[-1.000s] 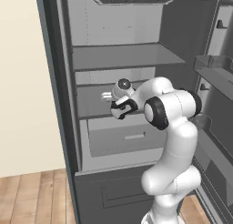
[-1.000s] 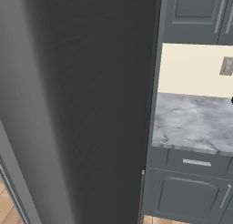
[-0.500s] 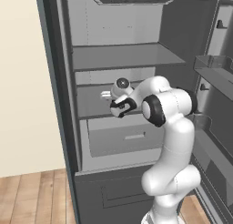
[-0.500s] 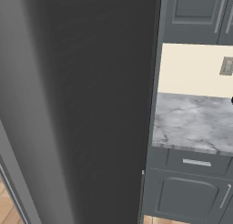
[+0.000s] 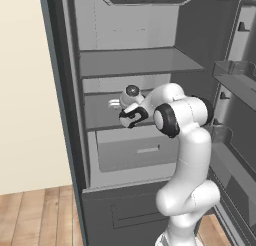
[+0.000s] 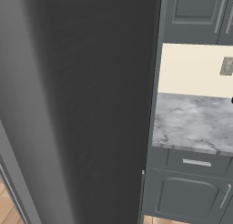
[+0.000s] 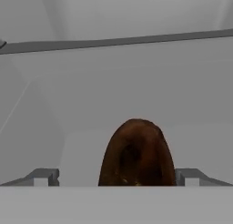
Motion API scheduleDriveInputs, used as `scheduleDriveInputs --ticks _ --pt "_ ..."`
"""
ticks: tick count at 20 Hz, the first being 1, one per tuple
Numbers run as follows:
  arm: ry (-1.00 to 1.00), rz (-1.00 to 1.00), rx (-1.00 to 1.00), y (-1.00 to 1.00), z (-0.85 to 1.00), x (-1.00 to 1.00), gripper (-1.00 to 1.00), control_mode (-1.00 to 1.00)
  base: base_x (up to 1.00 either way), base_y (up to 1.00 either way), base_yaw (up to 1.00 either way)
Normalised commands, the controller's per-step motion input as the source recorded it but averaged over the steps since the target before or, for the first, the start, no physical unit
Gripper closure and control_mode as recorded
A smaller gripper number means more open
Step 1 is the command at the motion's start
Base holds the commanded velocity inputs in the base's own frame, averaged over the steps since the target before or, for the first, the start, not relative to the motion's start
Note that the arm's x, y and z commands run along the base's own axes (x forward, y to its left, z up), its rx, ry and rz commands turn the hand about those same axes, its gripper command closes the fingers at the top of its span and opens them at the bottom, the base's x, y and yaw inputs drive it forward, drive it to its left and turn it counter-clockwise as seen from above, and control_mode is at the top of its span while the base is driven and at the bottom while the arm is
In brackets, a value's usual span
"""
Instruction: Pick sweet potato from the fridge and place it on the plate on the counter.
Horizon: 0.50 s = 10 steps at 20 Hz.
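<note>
The white arm rises from the lower right, bends at a dark elbow joint and reaches left and far, its wrist level, with the gripper (image 7: 118,176) spread wide, one fingertip (image 7: 42,177) at each side and nothing clamped between them

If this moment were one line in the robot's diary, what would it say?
stage: reaching into fridge | target: sweet potato on shelf, between the open jaws | gripper: open, nothing held | counter: waiting
</note>
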Motion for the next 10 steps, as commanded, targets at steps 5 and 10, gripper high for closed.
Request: scheduleDriveInputs --ticks 5,10 --pt "0.00 0.00 0.00 0.00 -0.26 0.05 1.00 -1.00 0.00 0.00 0.00" --pt "0.00 0.00 0.00 0.00 -0.10 0.00 1.00 -1.00 0.00 0.00 0.00"
